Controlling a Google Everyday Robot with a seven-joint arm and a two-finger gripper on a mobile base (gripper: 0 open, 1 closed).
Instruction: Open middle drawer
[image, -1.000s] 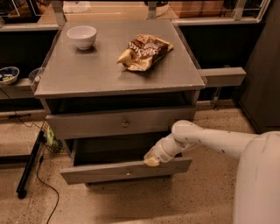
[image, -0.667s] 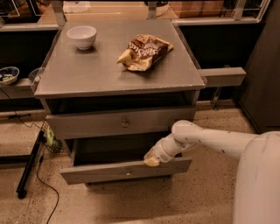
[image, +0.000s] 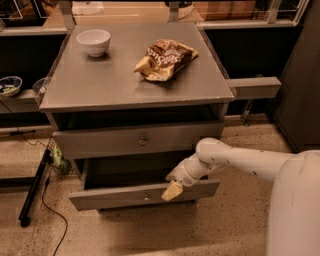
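Camera view: this was the only view you had, and every line below came from it.
Middle drawer (image: 115, 196): its grey flat front stood well out of the cabinet, below the top drawer (image: 100, 142), with a dark gap behind the front. By that reading your task looked largely done.
Knob (image: 146, 196): it was small and round, at the centre of the front. It sat left of the end effector and apart from it.
End effector (image: 172, 190): it was at the upper edge of the drawer front, right of centre, touching that edge or just over it. It was spread wide, not pressed together or pinching the front.
Arm (image: 240, 160): it was white and reached in low from the right, roughly level with the drawer.
Handling: you could expect a stiff, rigid box on slides that would not flex under a pull. It was probably fairly light, though the inside was too dark to show any load.
Where to hold: the knob offered you a centred, straight pull, but it looked small and likely slippery. The upper edge gave a broader hook, though pulling off-centre there might have skewed the drawer on its slides.
Counter (image: 115, 80): it carried a bowl (image: 93, 41) and a chip bag (image: 166, 59), both well apart from the drawer. A gentle pull seemed unlikely to disturb them.
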